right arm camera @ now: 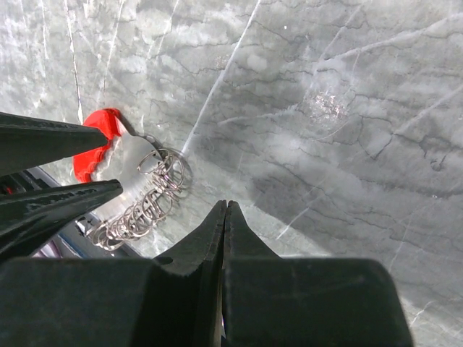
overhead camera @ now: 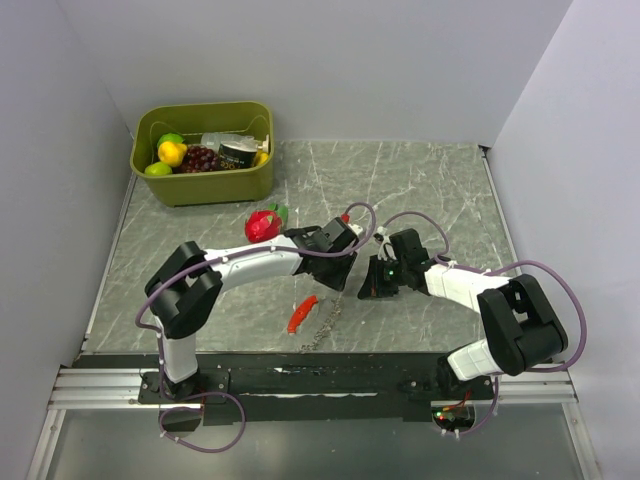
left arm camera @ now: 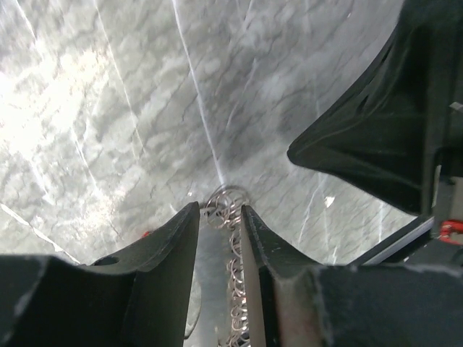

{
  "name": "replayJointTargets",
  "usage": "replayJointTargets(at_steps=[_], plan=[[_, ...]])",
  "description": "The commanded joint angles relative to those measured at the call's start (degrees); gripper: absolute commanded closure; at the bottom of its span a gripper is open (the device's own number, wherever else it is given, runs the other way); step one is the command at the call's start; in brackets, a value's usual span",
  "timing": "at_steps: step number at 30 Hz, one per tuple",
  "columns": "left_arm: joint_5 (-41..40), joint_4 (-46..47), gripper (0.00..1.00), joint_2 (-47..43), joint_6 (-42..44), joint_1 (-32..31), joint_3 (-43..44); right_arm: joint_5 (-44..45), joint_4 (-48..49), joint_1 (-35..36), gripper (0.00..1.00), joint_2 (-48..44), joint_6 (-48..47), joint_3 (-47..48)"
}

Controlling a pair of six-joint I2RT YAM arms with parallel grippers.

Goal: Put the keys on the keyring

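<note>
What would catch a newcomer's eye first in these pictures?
The two arms meet mid-table: a chain of silvery rings lies on the table below the jaws of the left gripper, with the right gripper, jaws shut, close beside it. The reds stand out too: a strawberry toy by the left arm, and the keyring with its red fob on the table nearer the bases. A green bin of toy fruit stands at the back left.

The counter (overhead camera: 430, 180) is a grey, marble-patterned slab with pale veins running across it. An olive-green bin (overhead camera: 210, 188) stands on its far left corner. Just in front of the bin's right end sits a red strawberry toy (overhead camera: 264, 226) with green leaves. Nearer the front edge lies the keyring (overhead camera: 312, 318), well apart from both. Its curved red fob (overhead camera: 301, 313) is on the left and its silvery chain (overhead camera: 327, 322) trails to the right.
</note>
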Motion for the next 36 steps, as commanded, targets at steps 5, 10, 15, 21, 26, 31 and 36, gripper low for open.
replayJointTargets(at_steps=[5, 10, 15, 21, 26, 31, 36], plan=[[-1.39, -2.89, 0.59, -1.49, 0.87, -2.23, -1.12, -0.75, 1.77, -0.29, 1.0, 0.24, -0.57, 0.56], [-1.47, -2.28, 0.61, 0.17, 1.22, -2.67, -1.47, -0.93, 1.69, -0.38, 1.0, 0.77, -0.66, 0.83], [-4.02, -1.48, 0.64, 0.97, 1.31, -2.76, -1.91, -1.02, 1.42, -0.29, 1.0, 0.68, -0.75, 0.83], [-3.93, -1.04, 0.66, 2.64, 1.83, -2.67, -1.91, -1.19, 1.33, -0.38, 1.0, 0.51, -0.83, 0.74], [-3.85, 0.28, 0.7, 2.2, 2.1, -2.67, -2.97, -1.11, 1.25, -0.38, 1.0, 0.51, -0.92, 0.74], [-4.11, 0.8, 0.82, 2.64, 2.01, -2.67, -3.06, -1.37, 1.25, -0.38, 1.0, 0.77, -0.92, 0.83], [-6.21, 0.37, 0.99, 2.64, 2.36, -2.49, -2.62, -0.75, 0.72, -0.29, 1.0, 0.42, -0.92, 0.83]])
